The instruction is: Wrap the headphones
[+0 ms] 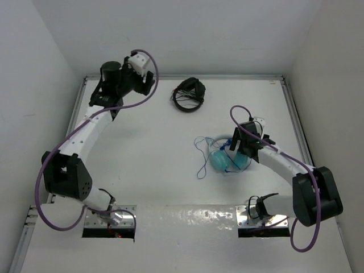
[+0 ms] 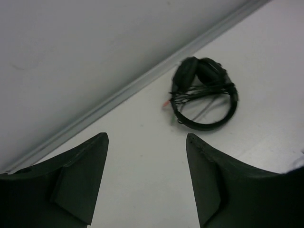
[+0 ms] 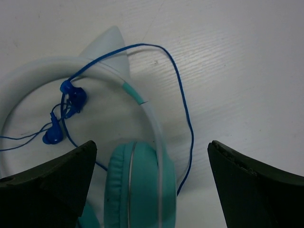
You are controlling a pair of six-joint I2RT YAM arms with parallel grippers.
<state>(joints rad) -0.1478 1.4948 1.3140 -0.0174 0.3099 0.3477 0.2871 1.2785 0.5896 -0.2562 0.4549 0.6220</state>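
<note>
My right end effector (image 3: 151, 152) hangs open over the teal headphones (image 3: 140, 190) on the surface (image 3: 247, 57), while my left end effector (image 2: 146, 141), also open, faces the black headphones (image 2: 204, 92).

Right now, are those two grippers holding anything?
Left gripper: open, holding nothing.
Right gripper: open, over the headphones, not gripping them.

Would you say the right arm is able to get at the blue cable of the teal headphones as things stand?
Probably yes: the right gripper hangs open directly over the headphones, and the blue cable lies bare on the table beside the headband, nothing covering it.
</note>
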